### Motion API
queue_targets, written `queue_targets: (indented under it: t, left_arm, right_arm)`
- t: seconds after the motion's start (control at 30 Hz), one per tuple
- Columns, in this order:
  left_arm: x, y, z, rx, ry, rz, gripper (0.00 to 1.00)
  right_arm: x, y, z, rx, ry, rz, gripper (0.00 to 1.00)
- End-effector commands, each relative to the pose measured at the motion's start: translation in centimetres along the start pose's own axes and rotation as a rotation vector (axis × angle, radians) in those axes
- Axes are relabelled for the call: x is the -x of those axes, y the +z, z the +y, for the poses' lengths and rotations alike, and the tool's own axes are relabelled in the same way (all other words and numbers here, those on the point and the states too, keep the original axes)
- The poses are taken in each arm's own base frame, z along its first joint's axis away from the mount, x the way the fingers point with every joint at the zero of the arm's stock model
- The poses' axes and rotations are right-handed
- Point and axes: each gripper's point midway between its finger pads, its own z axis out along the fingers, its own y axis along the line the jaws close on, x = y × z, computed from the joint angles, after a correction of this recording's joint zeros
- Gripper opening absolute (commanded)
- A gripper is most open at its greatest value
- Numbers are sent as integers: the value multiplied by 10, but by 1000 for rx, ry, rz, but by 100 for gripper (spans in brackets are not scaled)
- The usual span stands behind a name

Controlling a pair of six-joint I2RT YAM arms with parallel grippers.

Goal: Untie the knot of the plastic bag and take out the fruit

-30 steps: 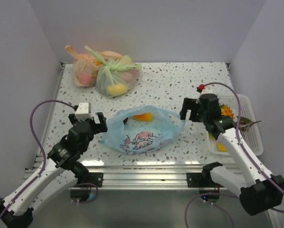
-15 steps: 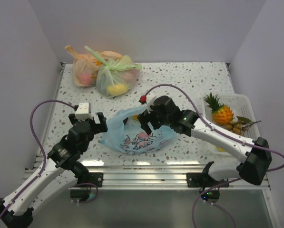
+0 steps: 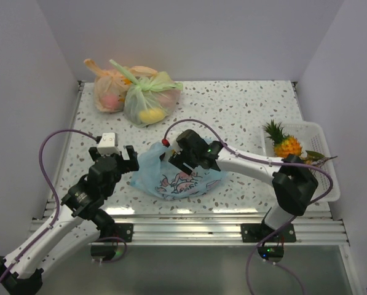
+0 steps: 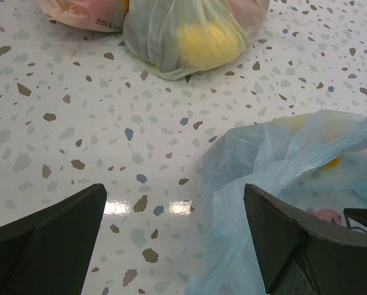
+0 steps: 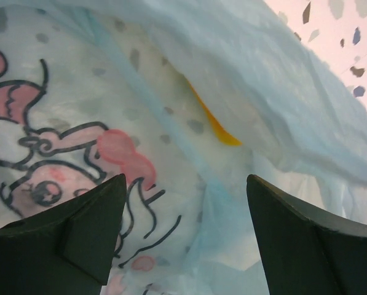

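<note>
The light blue plastic bag (image 3: 183,180) with its pink-and-black cartoon print lies near the table's front, its mouth slack; the knot is out of view. My right gripper (image 3: 179,162) reaches across over the bag's mouth, open. In the right wrist view its fingers (image 5: 66,227) straddle the printed film (image 5: 60,166), and an orange piece of fruit (image 5: 217,126) shows through it. My left gripper (image 3: 114,153) stands open just left of the bag; the bag (image 4: 294,160) lies by its right finger (image 4: 300,239). A pineapple (image 3: 288,146) stands in the white basket (image 3: 329,175).
A green bag (image 3: 149,98) and an orange bag (image 3: 109,89), both tied and holding fruit, lie at the back left, and both show in the left wrist view, green bag (image 4: 177,37) and orange bag (image 4: 78,9). The basket sits at the right edge with several small fruits (image 3: 303,161).
My right arm has swung left from the basket to the blue bag and lowered its gripper over the bag's mouth, jaws slightly narrower. The left arm has stayed still.
</note>
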Motion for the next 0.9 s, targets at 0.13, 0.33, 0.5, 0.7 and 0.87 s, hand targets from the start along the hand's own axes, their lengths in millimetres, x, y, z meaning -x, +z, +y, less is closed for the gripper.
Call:
queue_targets:
  t: [0.13,0.33,0.5,0.7,0.87]
  left_arm:
    - [10,4,-4,-11,-3,-39,100]
    - [8,5,-7,-24,6,-33,100]
    - [7,6,-9,-36,12,-26,100]
    - [6,7,-11,-43,13,-22,100]
    - [4,8,-13,-50,20,-15,100]
  right_arm:
    - [35,31,-28,-122,-134,-63,89]
    - [38,56,-39,-154,-128,-72,99]
    - [42,73,-44,-83,-57,-103,99]
    - [39,96,-53,7,41,-113,99]
    - [38,109,-53,32,58,-107,95]
